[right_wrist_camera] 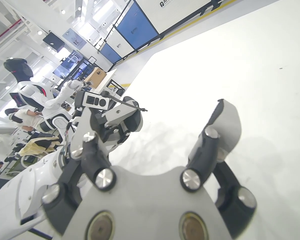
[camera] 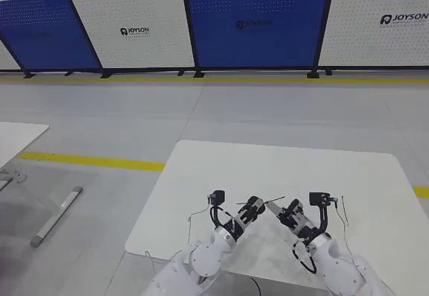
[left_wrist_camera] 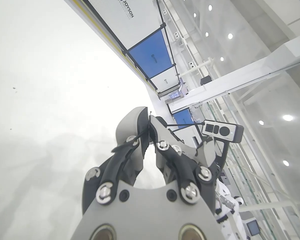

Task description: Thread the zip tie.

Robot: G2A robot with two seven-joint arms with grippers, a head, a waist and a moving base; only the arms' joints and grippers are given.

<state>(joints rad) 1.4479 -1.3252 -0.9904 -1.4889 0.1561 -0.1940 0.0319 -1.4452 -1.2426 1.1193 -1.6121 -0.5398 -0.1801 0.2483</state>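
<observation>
On the left, our left gripper is pressed tight on the thin black zip tie and holds it over the white table. The tie sticks out straight toward the right. There, our right gripper is spread wide and holds nothing, near the tie's tip. We think the tie is picked up but not looped. The threading is left to do.

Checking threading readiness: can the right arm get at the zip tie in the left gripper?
Probably yes. The right gripper is open and faces the zip tie, whose free end sticks out bare past the shut left gripper. Nothing seems to lie between them.
</observation>
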